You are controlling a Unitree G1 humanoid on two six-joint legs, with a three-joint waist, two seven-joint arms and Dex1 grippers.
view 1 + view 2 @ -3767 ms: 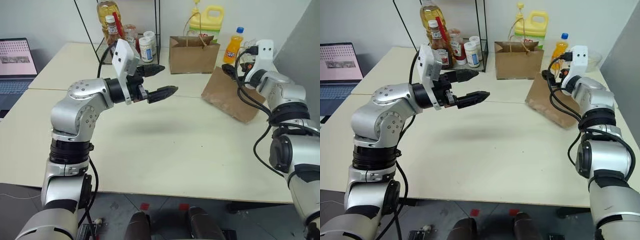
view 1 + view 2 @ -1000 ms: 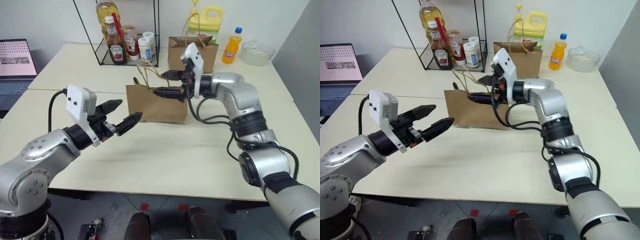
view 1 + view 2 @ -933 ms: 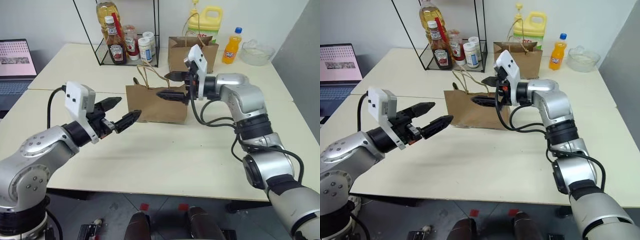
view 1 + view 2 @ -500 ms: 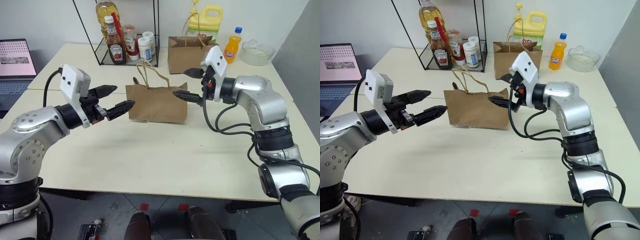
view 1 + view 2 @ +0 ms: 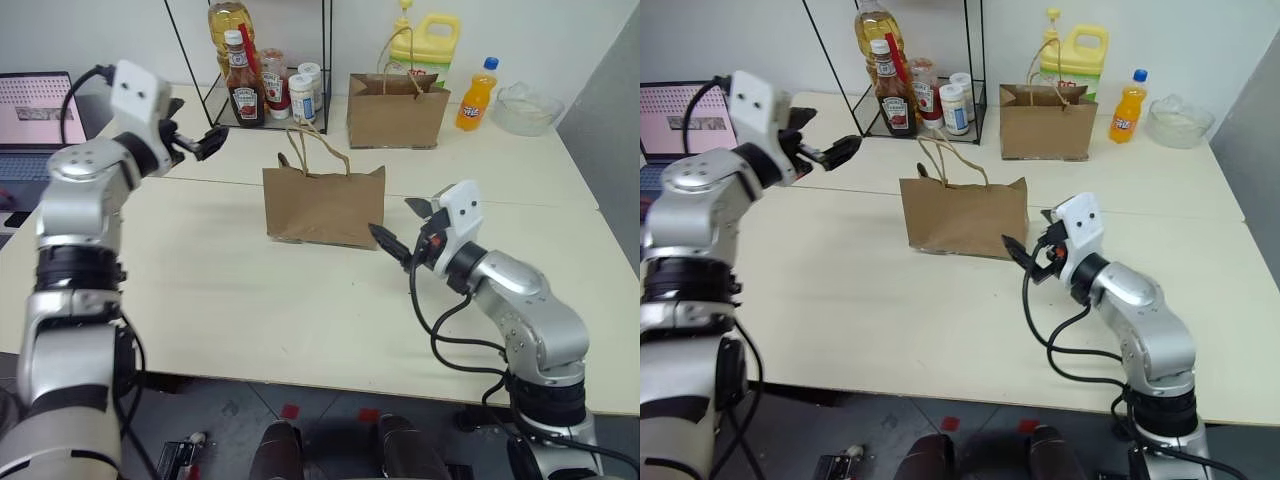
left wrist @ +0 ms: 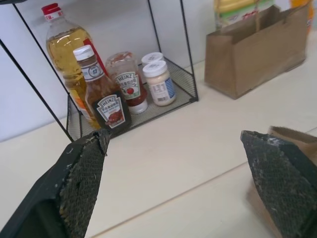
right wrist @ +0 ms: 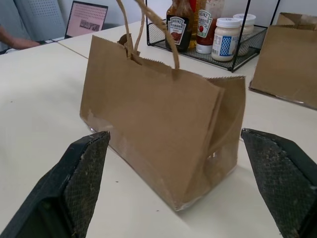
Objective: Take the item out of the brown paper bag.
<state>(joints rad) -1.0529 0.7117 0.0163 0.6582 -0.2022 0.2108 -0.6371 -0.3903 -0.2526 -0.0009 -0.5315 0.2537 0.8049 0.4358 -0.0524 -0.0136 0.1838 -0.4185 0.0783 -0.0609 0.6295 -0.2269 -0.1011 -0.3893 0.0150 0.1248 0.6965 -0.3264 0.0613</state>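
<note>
Two claws are standing spread and empty: the right claw [image 5: 398, 228] is hanging just beside the bag [image 5: 322, 205], probably lining up to steady it, while the left claw [image 5: 213, 139] is hovering well apart near the rack [image 5: 270, 70]. The bag is standing upright mid-bench [image 5: 250, 310], with no item in sight.
</note>
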